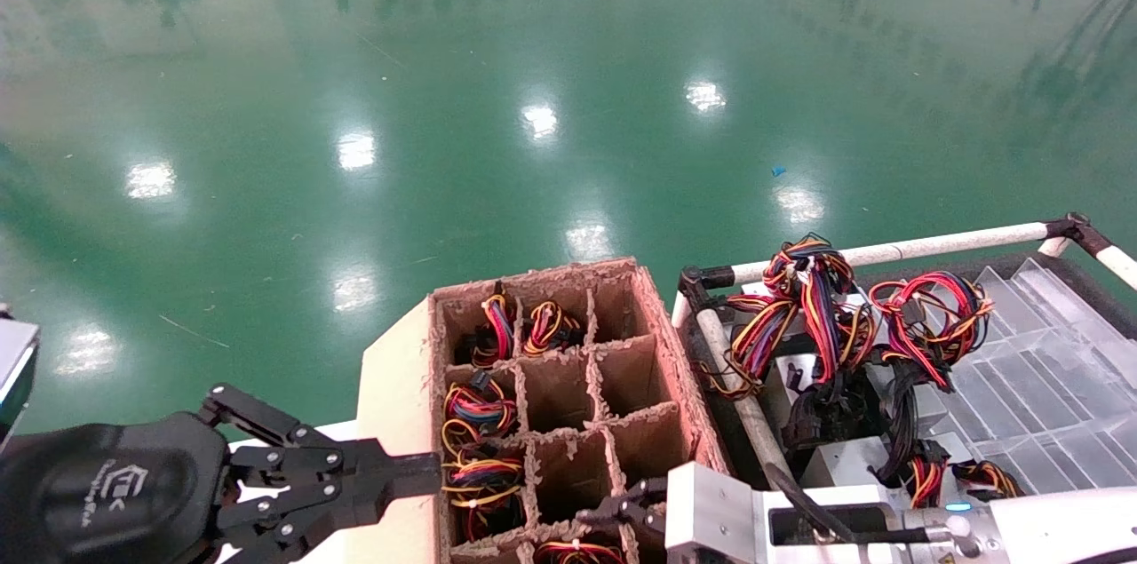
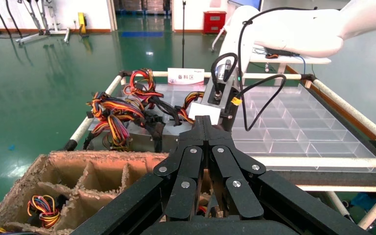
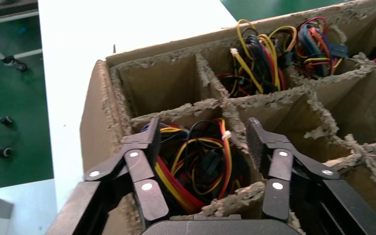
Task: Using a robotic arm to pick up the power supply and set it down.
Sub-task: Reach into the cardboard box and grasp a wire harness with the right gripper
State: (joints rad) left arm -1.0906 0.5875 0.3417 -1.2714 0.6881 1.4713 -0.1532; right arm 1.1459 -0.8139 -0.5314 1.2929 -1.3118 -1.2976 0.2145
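Overhead, right pincer gapes wide above a wire-filled cardboard box cell; left pincer pinched closed, logo unreadable.

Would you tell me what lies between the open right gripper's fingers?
In the right wrist view, the right gripper straddles a cardboard box cell holding a wire bundle.

We see a worn cardboard box with frayed dividers — beside it a pipe-framed cart carrying clear plastic trays — all above a glossy green floor.
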